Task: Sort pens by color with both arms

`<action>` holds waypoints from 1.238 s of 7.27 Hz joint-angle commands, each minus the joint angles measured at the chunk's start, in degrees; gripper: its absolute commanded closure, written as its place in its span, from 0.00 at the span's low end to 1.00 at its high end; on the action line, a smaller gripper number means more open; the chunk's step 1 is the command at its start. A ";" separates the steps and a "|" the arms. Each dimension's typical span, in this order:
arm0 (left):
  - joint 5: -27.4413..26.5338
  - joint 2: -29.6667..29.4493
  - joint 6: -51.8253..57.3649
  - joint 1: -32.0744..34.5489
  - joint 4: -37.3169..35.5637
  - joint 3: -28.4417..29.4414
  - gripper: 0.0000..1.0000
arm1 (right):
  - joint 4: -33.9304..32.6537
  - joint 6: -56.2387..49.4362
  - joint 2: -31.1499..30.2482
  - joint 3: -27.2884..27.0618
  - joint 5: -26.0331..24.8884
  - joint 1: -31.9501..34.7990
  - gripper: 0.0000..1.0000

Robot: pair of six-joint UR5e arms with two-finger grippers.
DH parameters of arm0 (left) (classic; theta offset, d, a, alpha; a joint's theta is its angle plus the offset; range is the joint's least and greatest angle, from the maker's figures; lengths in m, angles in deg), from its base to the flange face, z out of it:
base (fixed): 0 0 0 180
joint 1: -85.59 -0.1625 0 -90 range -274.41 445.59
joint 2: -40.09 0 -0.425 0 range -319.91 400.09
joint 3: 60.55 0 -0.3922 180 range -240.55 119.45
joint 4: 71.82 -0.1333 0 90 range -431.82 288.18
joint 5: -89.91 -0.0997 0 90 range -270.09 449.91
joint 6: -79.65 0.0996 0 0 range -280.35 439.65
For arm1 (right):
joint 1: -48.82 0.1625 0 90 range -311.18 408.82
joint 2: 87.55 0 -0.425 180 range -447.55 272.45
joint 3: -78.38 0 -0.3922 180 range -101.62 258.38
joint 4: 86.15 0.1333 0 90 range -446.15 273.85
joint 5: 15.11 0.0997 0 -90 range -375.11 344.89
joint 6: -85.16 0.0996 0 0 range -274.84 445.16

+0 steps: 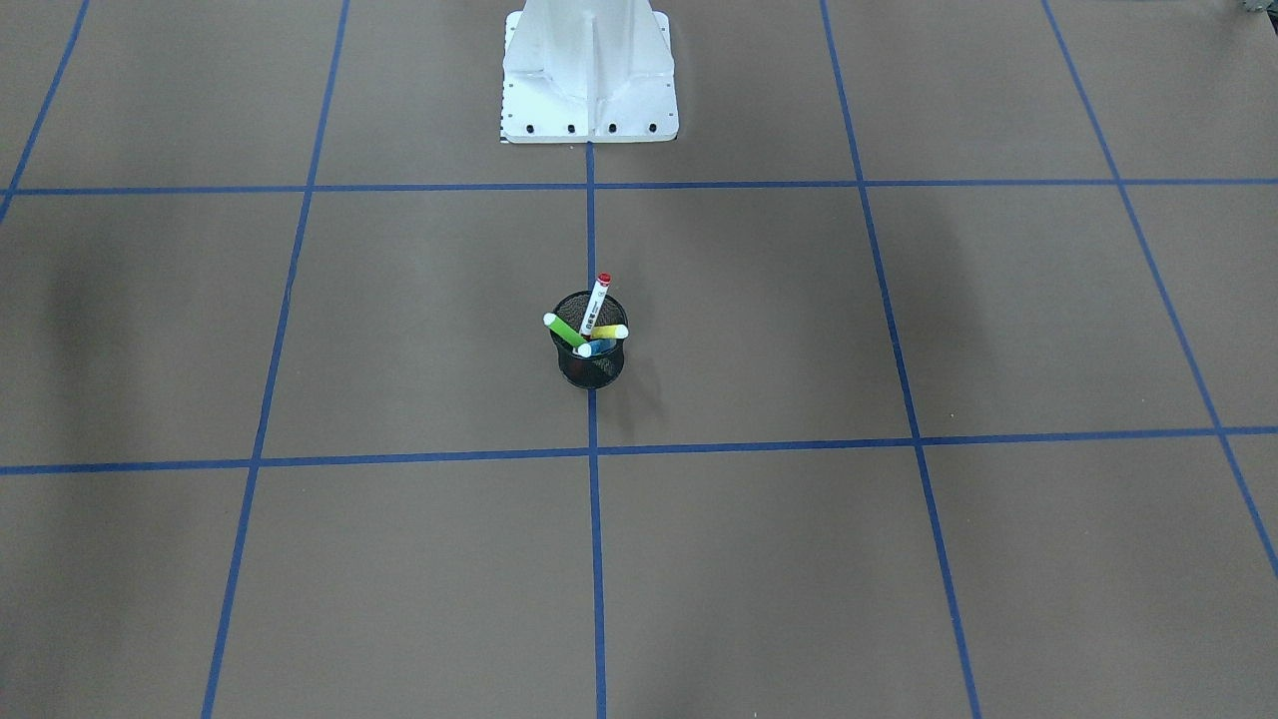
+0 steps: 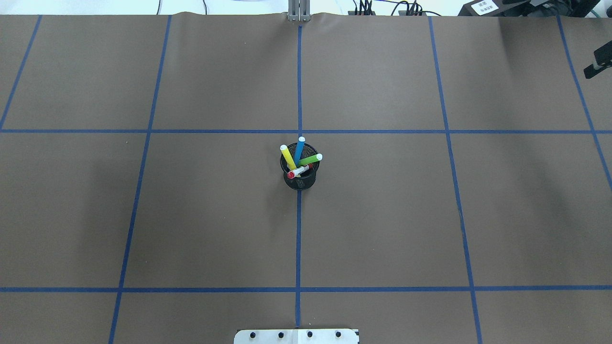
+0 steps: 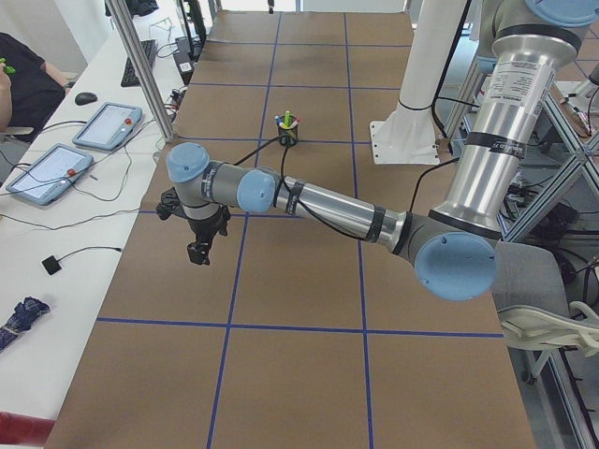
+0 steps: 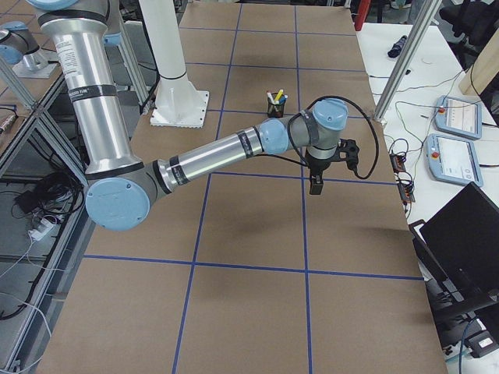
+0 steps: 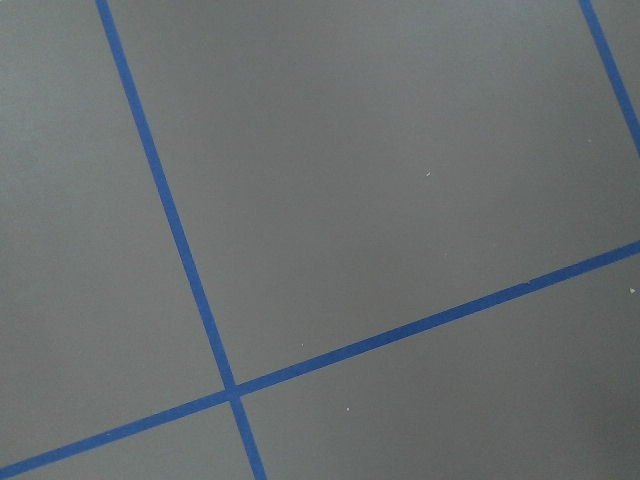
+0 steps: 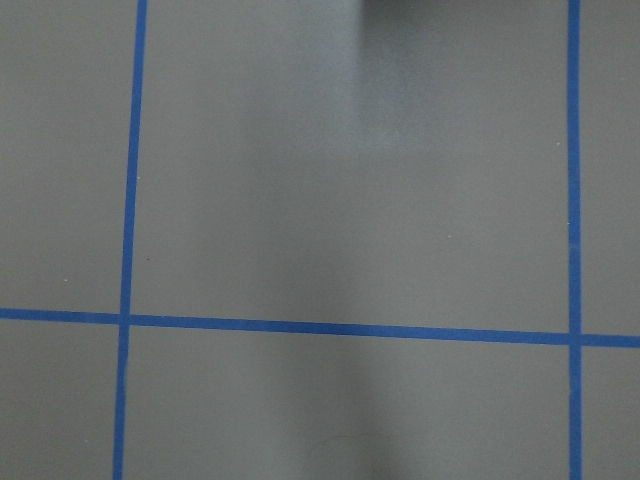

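Four slim marker pens, a yellow pen [image 2: 288,156], a blue pen [image 2: 299,150], a green pen [image 2: 311,159] and a white pen with red caps [image 2: 299,170], stand fanned, tips up, in a black mesh cup [image 2: 300,181] at the centre of the brown taped table [image 2: 382,215]. The black left gripper [image 3: 198,247] and the black right gripper [image 4: 315,185] hang over opposite ends of the table, well apart from the cup and seemingly equally far from it. Their jaws are wide apart.

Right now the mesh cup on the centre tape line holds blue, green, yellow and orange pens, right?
No orange pen: the fourth pen is white with red caps, as the overhead exterior view shows. The blue pen, green pen and yellow pen are in the mesh cup on the centre tape line.
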 commanded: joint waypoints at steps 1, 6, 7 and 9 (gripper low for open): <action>0.23 -0.09 -3.35 -0.84 0.48 -1.22 0.00 | 0.14 17.06 1.89 -3.48 0.18 -6.68 0.00; -0.39 -0.89 -3.26 -3.74 0.57 -1.14 0.00 | -7.24 31.19 12.54 -5.42 -1.48 -19.36 0.00; -0.39 -0.97 -3.26 -3.74 0.57 -1.14 0.00 | -6.28 36.17 12.71 -6.04 -1.39 -19.99 0.00; -0.39 -1.41 -3.35 -3.74 0.57 -0.62 0.00 | -3.90 39.63 13.50 -6.31 -5.41 -23.39 0.00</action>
